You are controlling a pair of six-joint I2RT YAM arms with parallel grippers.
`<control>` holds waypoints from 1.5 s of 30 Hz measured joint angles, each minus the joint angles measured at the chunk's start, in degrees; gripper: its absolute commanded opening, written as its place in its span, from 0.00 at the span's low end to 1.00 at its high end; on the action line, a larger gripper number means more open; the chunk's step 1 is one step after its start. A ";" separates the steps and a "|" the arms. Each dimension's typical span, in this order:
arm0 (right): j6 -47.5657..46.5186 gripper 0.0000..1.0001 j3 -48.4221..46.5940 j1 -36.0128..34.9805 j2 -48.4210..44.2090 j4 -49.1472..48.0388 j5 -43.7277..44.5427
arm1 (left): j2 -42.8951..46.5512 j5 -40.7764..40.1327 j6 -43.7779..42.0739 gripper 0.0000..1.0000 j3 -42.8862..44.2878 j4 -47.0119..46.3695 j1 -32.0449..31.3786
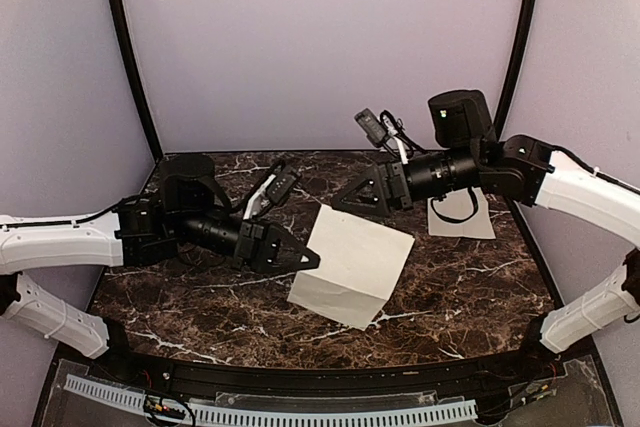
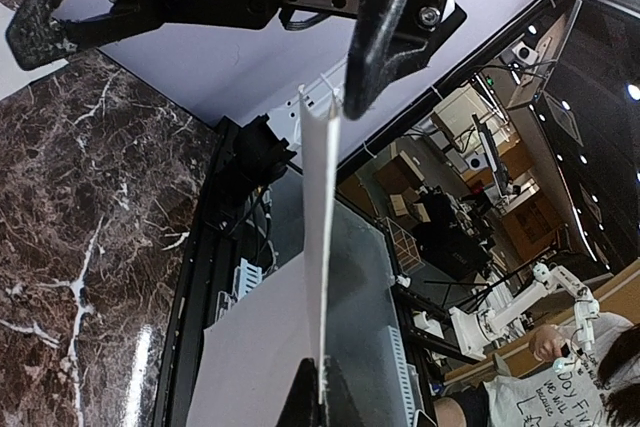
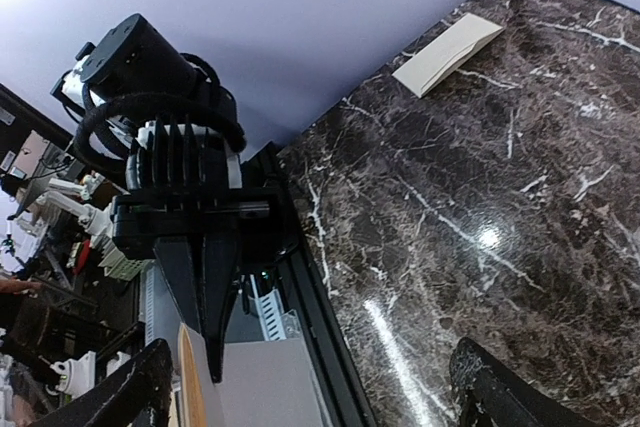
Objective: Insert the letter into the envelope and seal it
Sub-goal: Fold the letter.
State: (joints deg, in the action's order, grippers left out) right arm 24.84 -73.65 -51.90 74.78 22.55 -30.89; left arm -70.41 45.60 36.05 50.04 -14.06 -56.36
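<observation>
The letter (image 1: 355, 262), a wide cream sheet, is held off the table, tilted. My left gripper (image 1: 305, 259) is shut on its left edge. In the left wrist view the letter (image 2: 322, 247) stands edge-on from my left gripper (image 2: 322, 395). My right gripper (image 1: 340, 205) is open at the sheet's upper corner. From the left wrist it (image 2: 180, 77) shows the corner close beside one finger (image 2: 385, 37); contact is unclear. A long narrow cream rectangle (image 3: 447, 52), seemingly the envelope, lies by the left wall. No flap or mark shows, and the left arm hides it from above.
A pale sheet (image 1: 465, 222) lies at the back right, partly under the right arm. The dark marble table (image 1: 470, 287) has a black rail (image 1: 300, 375) along its near edge. Purple walls close in the back and sides.
</observation>
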 measured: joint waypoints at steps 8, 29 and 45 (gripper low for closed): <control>-0.02 0.72 0.00 -1.22 1.49 -2.38 -9.70 | -3.23 0.74 0.61 0.00 -0.22 -0.81 -2.75; 0.76 0.21 3.56 -2.12 1.42 -3.41 -13.22 | -5.90 1.99 2.49 0.00 -0.24 -5.25 -2.80; 0.50 0.00 4.81 -2.54 -1.53 -2.60 -13.05 | -6.01 0.24 4.26 0.39 0.00 -8.66 -3.45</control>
State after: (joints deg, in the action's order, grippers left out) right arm 25.34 -68.84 -54.43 73.25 19.94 -43.94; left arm -76.42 45.84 40.32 50.04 -22.72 -59.81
